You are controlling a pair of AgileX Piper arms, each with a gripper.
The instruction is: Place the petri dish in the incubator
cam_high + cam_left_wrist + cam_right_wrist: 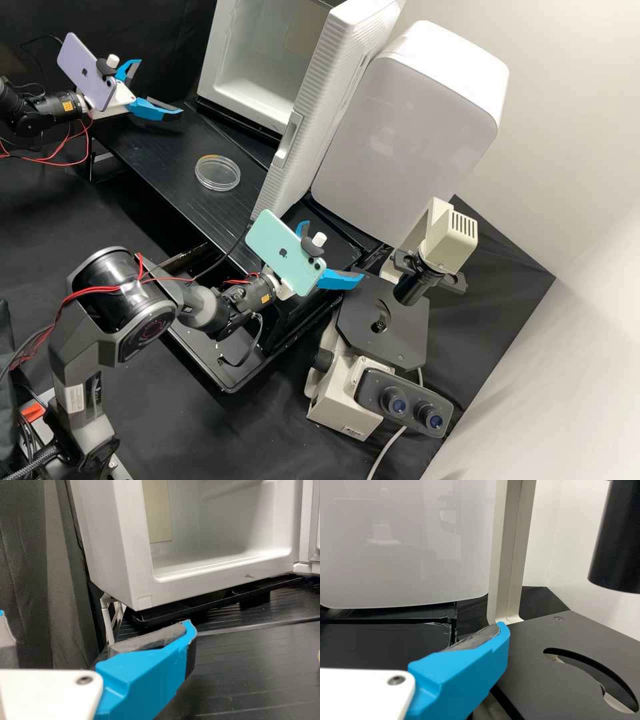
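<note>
Black counter carries the petri dish before the open incubator; I see my left gripper spread empty, my right gripper seemingly open too, by the microscope.

The right arm is dark grey, with a big round joint housing that has a glossy black cap and a thin red ring on its flat face. Red cables and a black cable run along it, and its column carries a small yellowish label. On the wrist there is a mint-green phone in a black clamp with a white knob. The left arm has a yellow label, red wires and a lilac phone. The left gripper and the right gripper each have a white plate with one dark screw and bright blue fingers faced with a grey pad.
</note>
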